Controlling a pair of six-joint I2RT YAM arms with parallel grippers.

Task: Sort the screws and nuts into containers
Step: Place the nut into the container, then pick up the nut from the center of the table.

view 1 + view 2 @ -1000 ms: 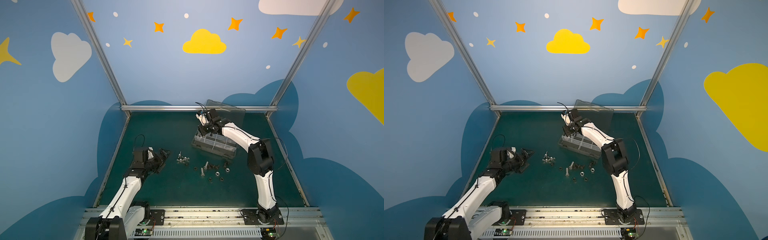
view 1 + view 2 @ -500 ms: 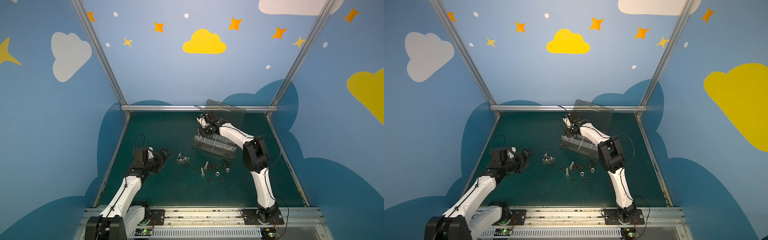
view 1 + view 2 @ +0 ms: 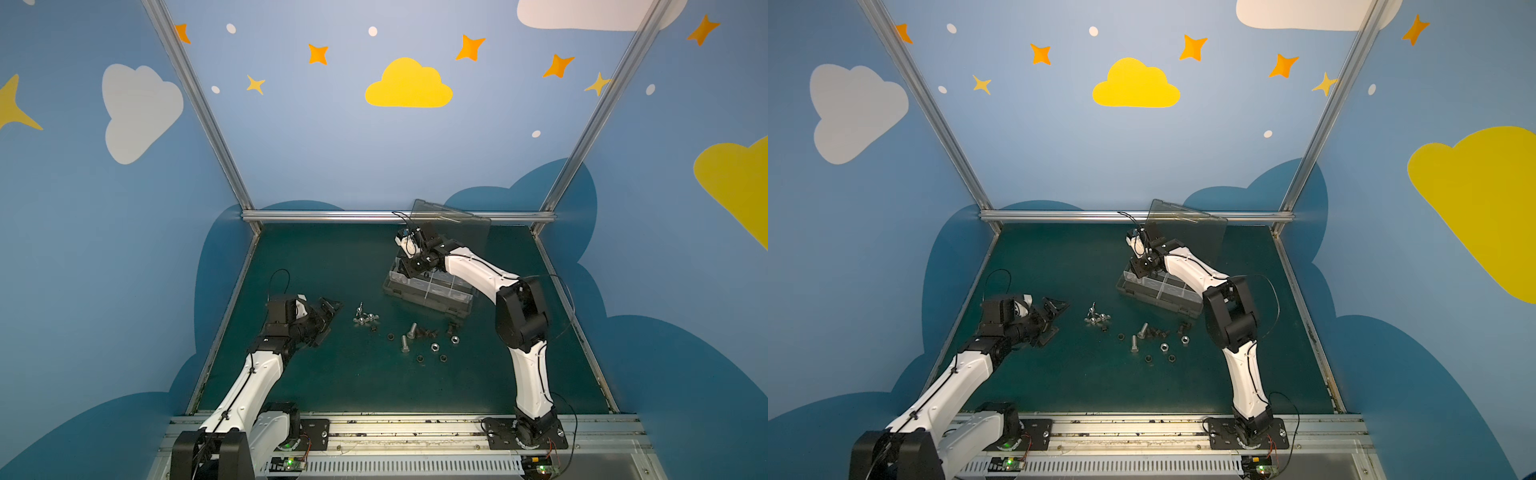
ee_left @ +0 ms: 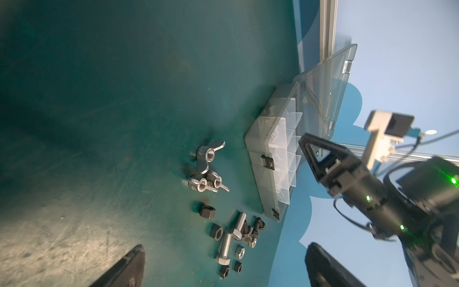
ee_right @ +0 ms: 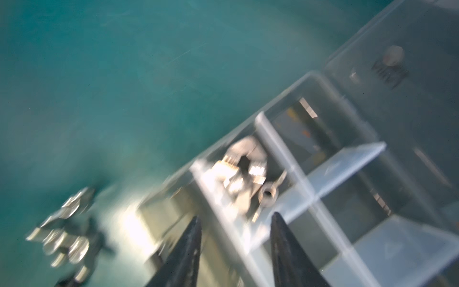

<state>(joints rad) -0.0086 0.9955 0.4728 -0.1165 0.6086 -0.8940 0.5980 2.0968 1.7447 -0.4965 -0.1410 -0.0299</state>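
Toward the back right of the green mat (image 3: 332, 374), the organizer box (image 3: 419, 300) lies with its long axis slanting from far-left to near-right; its clear lid (image 3: 457, 228) stands raised along the far long side; the right gripper (image 5: 236, 216) points down over the box's left end, fingers apart with nothing between them; boxed winged pieces (image 5: 248, 171) lie blurred in the compartment beneath; nearer the middle, two hex bolts (image 3: 412, 329) lie almost parallel, heads toward the left gripper (image 3: 330, 320), shanks toward the box; nuts (image 3: 434, 346) and loose winged pieces (image 3: 365, 316) sit around them; the left gripper hovers low, spread wide and empty, just left of that scatter.
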